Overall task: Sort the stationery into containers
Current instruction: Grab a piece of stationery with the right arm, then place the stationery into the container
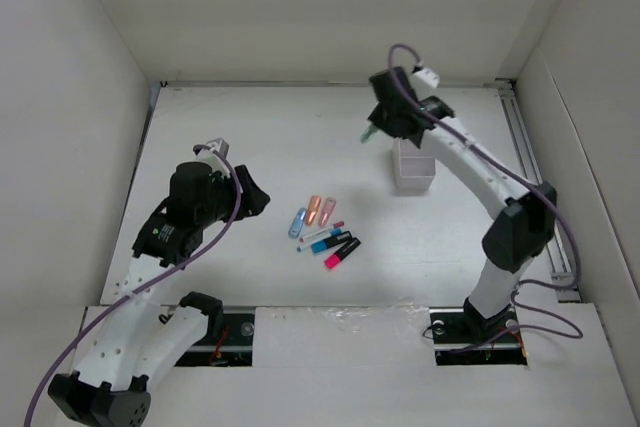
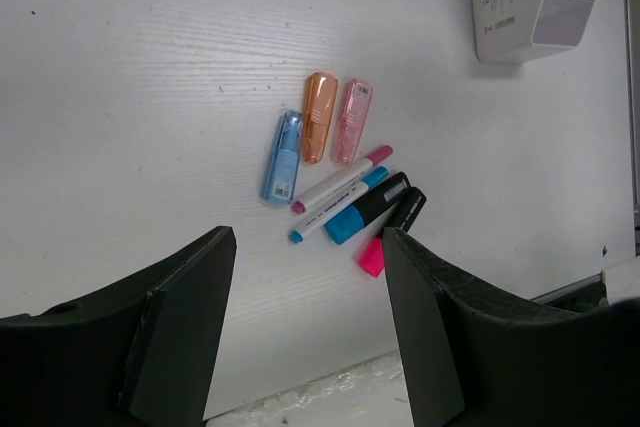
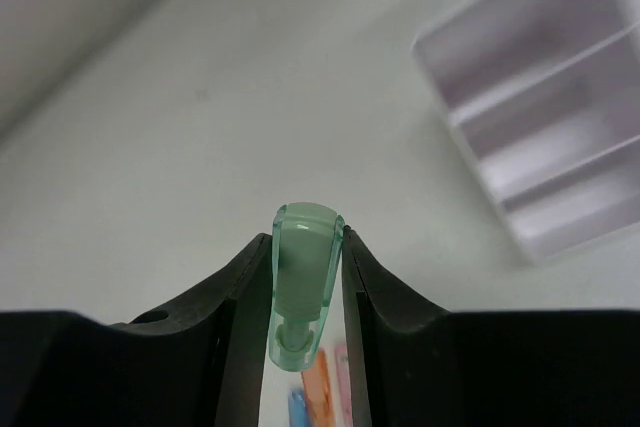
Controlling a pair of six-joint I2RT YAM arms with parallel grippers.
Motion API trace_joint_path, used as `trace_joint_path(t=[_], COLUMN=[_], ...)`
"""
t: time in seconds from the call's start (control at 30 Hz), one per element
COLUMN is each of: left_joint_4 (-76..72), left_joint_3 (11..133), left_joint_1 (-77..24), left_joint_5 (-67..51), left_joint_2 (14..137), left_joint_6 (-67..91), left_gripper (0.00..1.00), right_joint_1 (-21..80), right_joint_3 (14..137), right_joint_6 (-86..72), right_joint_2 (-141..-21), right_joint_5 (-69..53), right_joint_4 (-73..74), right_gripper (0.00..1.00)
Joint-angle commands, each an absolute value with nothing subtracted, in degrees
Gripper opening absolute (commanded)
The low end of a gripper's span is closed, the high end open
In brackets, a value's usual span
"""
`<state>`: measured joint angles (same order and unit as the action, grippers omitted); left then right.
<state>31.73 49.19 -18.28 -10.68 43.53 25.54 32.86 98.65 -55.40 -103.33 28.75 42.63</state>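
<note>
My right gripper (image 3: 308,247) is shut on a green stubby piece (image 3: 304,282) and holds it in the air just left of the white divided box (image 1: 413,169); the box's compartments (image 3: 545,112) show at the upper right of the right wrist view. On the table lie a blue piece (image 2: 283,155), an orange piece (image 2: 319,130), a pink piece (image 2: 351,120), two thin white pens (image 2: 340,180), a black marker with a blue end (image 2: 366,208) and a black marker with a pink end (image 2: 392,231). My left gripper (image 2: 308,332) is open and empty, above the table near them.
White walls enclose the table on the left, back and right. A metal rail (image 1: 537,177) runs along the right edge. The box also shows at the upper right of the left wrist view (image 2: 530,2).
</note>
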Motion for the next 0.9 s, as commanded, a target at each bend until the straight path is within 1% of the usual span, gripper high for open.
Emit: trace_joint_path(t=[0.0, 0.1, 0.27, 0.43, 0.6, 0.7, 0.87], left_joint_4=[28.8, 28.3, 27.2, 26.5, 26.5, 26.5, 26.5], left_joint_3=[49.3, 49.3, 49.3, 49.3, 49.3, 49.3, 49.3], left_joint_1=[-18.5, -18.5, -18.5, -18.5, -18.5, -18.5, -18.5], left_joint_5=[-12.1, -12.7, -13.2, -13.7, -13.7, -14.2, -14.8], left_joint_2=[43.9, 43.9, 45.0, 45.5, 46.1, 46.1, 46.6], left_joint_6=[24.6, 24.6, 24.6, 24.1, 24.1, 24.1, 24.1], left_gripper=[0.57, 0.57, 0.57, 0.57, 0.57, 0.57, 0.56], right_joint_1=[26.5, 22.0, 18.7, 20.2, 21.5, 22.1, 23.5], right_joint_3=[101.6, 100.5, 98.1, 92.0, 81.3, 78.9, 78.3], right_joint_6=[-50.7, -49.4, -47.7, -48.3, -50.3, -51.3, -53.3], right_joint_2=[-97.0, -96.2, -95.5, -93.0, -89.7, -90.3, -92.9], right_joint_5=[39.5, 44.6, 47.3, 46.8, 44.1, 43.6, 43.6], right_joint_4=[46.1, 47.6, 47.6, 48.3, 44.8, 44.8, 44.2], right_gripper=[0.09, 0.08, 0.07, 0.07, 0.07, 0.08, 0.09])
